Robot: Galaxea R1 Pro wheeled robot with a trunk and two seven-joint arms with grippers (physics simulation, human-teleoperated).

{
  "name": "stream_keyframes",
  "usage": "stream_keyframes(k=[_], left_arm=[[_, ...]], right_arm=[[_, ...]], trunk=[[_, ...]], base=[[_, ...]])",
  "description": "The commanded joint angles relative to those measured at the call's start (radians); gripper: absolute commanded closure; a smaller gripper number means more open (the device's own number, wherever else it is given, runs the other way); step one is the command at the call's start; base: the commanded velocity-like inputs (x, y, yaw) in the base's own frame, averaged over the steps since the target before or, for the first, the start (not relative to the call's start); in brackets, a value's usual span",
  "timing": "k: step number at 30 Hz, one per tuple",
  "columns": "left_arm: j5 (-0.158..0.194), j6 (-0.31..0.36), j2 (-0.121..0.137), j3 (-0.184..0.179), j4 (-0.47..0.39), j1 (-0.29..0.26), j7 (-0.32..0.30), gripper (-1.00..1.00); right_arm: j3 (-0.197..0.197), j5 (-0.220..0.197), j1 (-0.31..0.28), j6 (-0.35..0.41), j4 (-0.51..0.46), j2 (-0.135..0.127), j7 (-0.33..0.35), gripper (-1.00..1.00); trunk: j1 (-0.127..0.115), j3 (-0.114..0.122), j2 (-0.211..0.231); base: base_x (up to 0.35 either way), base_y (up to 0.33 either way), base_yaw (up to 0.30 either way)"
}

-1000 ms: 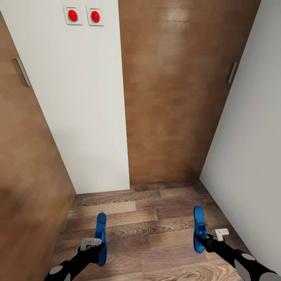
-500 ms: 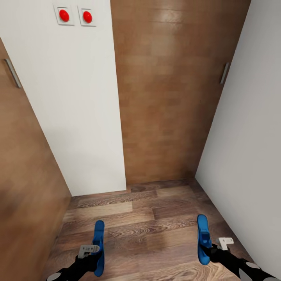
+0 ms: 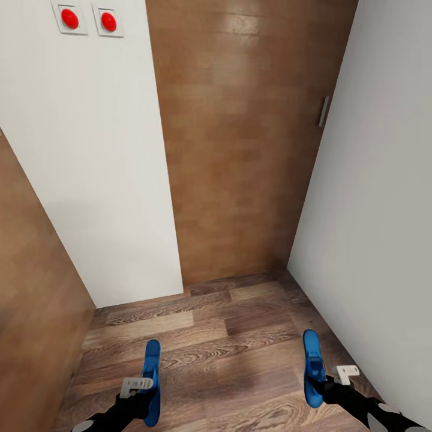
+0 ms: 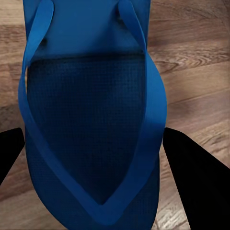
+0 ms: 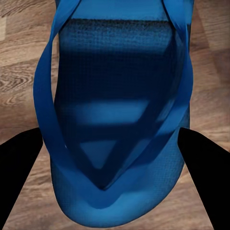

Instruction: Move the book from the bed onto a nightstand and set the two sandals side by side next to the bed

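Each of my hands carries one bright blue sandal above the wood-plank floor. The left gripper point(image 3: 146, 393) is shut on the left sandal point(image 3: 151, 379), which stands on edge at the lower left of the head view. The right gripper point(image 3: 317, 379) is shut on the right sandal point(image 3: 311, 365) at the lower right. In the left wrist view the sandal point(image 4: 91, 110) with its thong straps sits between two black fingers point(image 4: 196, 177). The right wrist view has the other sandal point(image 5: 117, 115) between black fingers point(image 5: 19, 167). Book, bed and nightstand are out of view.
I face a narrow corner. A brown wooden door point(image 3: 240, 138) with a grey handle point(image 3: 324, 111) stands ahead. White walls point(image 3: 90, 168) close in at left and right point(image 3: 378, 210). Two red buttons point(image 3: 89, 19) sit high on the left wall. A brown panel point(image 3: 30, 300) is at far left.
The whole head view has shifted: wall, buttons and door handle slid to the left, so the camera has turned right. Both grippers still hold their sandals in the same pose.
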Motion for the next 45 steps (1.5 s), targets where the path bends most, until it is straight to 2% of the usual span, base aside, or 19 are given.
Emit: stream_keyframes(k=[1,8,26,35,37,38,39,40,43,45], left_arm=[[0.010,0.008,0.001,-0.003,-0.001,0.000,-0.001,1.00],[0.010,0.008,0.000,-0.004,-0.001,0.000,-0.001,1.00],[0.010,0.009,-0.004,-0.004,-0.001,0.000,-0.001,1.00],[0.010,0.009,-0.004,-0.005,0.005,0.000,-0.001,1.00],[0.010,0.009,-0.004,-0.005,0.010,0.000,-0.001,1.00],[0.010,0.009,-0.004,-0.005,0.011,0.000,-0.001,1.00],[0.010,0.009,-0.004,-0.006,0.012,0.000,-0.002,1.00],[0.010,0.009,-0.004,-0.006,0.012,0.000,-0.001,1.00],[0.011,0.009,-0.004,-0.006,0.013,0.000,-0.002,1.00],[0.011,0.009,-0.004,-0.005,0.013,0.000,-0.002,1.00]], right_arm=[[0.008,-0.010,-0.001,-0.003,0.001,0.000,0.004,1.00],[0.008,-0.010,-0.001,-0.003,0.001,-0.001,0.004,1.00],[0.008,-0.010,-0.001,-0.003,0.001,0.001,0.004,1.00],[0.010,-0.006,0.000,-0.003,0.004,0.007,0.004,1.00],[0.010,-0.002,0.000,-0.003,0.006,0.049,0.004,1.00],[0.010,-0.001,0.000,-0.003,0.006,0.079,0.004,1.00],[0.010,0.000,0.000,-0.003,0.007,0.121,0.004,1.00],[0.010,0.001,0.000,-0.003,0.007,0.143,0.004,1.00],[0.011,0.003,0.000,-0.003,0.007,0.171,0.004,1.00],[0.011,0.003,0.000,-0.003,0.007,0.179,0.004,1.00]], trunk=[[0.000,-0.001,0.000],[0.000,-0.001,0.000],[0.000,-0.001,0.000],[0.000,-0.001,0.000],[0.000,-0.001,0.000],[0.000,-0.001,0.000],[0.000,-0.001,0.000],[0.000,-0.001,0.000],[0.000,-0.001,0.000],[0.000,-0.001,0.000]], base=[[0.000,0.000,-0.007],[0.000,0.000,-0.097],[0.000,0.000,-0.229],[0.000,0.000,-0.038],[0.000,0.000,-0.002],[0.000,0.000,-0.001],[0.000,0.000,0.000],[0.000,0.000,0.000],[0.000,0.000,0.000],[0.000,0.000,0.000]])
